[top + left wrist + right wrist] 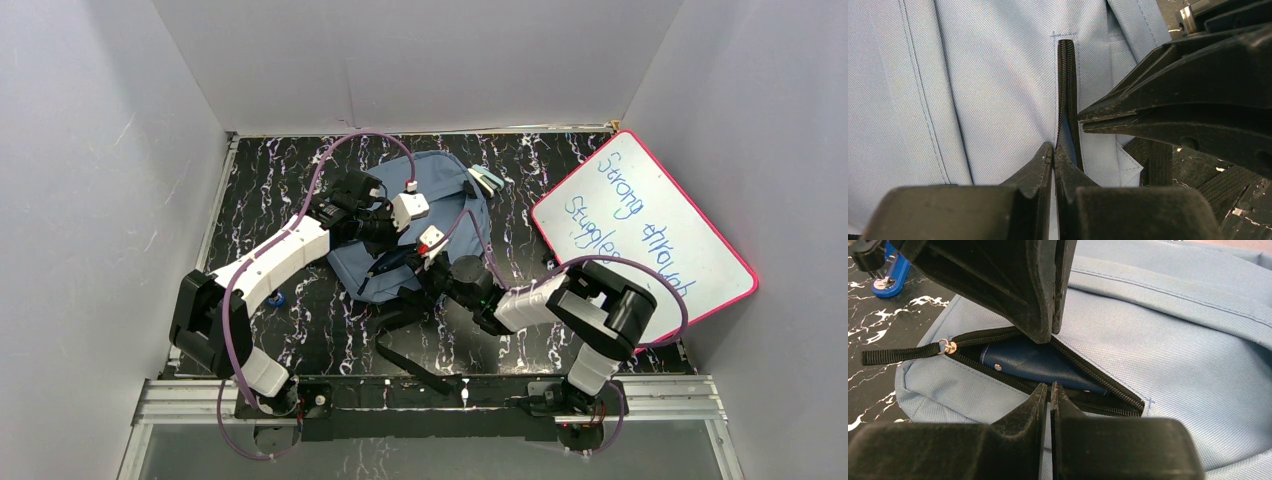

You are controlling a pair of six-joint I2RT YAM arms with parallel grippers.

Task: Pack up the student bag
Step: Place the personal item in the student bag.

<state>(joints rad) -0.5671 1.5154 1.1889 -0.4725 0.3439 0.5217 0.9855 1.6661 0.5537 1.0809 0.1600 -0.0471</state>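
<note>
Lying flat toward the far middle of the black marbled table [270, 190], the slate-blue backpack [445, 175] has both arms reaching in over it from the near edge. Its front pocket is unzipped and gapes in a narrow wedge. The zipper pull [949, 346], with its black fabric tab, sits at the left end of the opening.

The left pincer [1053, 148] is clenched on one lip of that opening, fingers pressed together on the fabric beside the zipper teeth. The right pincer [1049, 388] is clamped the same way on the opposite, nearer lip, so the two tips face each other across the gap. Between them, inside the pocket, lies a dark-blue pouch [1038, 362] with a small metal stud.

Black straps [410, 355] trail from the backpack toward the near edge. A pink-rimmed whiteboard [640, 235] with blue handwriting leans against the right wall. Left of the backpack, a small blue object [275, 298] sits on the table; I cannot tell what it is.
</note>
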